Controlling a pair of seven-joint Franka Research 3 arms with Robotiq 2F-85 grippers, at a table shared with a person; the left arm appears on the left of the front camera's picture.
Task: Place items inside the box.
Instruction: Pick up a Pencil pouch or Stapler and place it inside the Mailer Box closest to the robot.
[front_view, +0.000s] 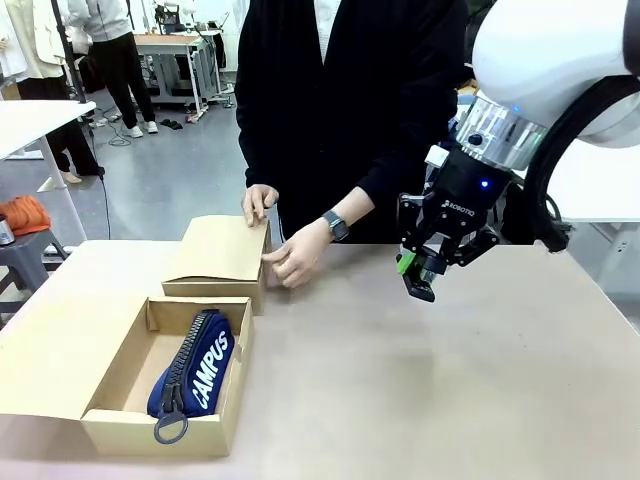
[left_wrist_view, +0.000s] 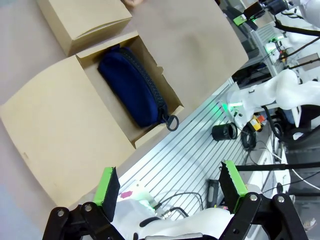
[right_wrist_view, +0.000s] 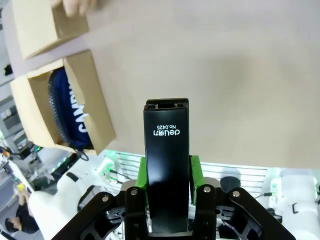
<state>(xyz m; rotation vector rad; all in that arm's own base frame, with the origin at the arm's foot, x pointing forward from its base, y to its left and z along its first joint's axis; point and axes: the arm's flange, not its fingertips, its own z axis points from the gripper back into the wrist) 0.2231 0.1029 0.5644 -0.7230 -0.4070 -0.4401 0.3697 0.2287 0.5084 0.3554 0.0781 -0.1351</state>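
Observation:
An open cardboard box (front_view: 165, 432) sits at the table's front left, its lid flap (front_view: 55, 350) folded out to the left. Inside it lies a navy "CAMPUS" zip pouch (front_view: 198, 365), which the left wrist view (left_wrist_view: 135, 90) and the right wrist view (right_wrist_view: 67, 110) also take in. My right gripper (front_view: 420, 275) hangs above the table's right half, well away from the box. It is shut on a black stapler (right_wrist_view: 166, 160) held between its green pads. High off to the near left of the box, my left gripper (left_wrist_view: 171, 182) stands open with nothing in it.
A second, closed cardboard box (front_view: 220, 250) stands just behind the open one. A person at the far side rests one hand (front_view: 258, 203) on its back corner and the other hand (front_view: 300, 255) at its right side. Bare tabletop (front_view: 430, 380) spreads right of the boxes.

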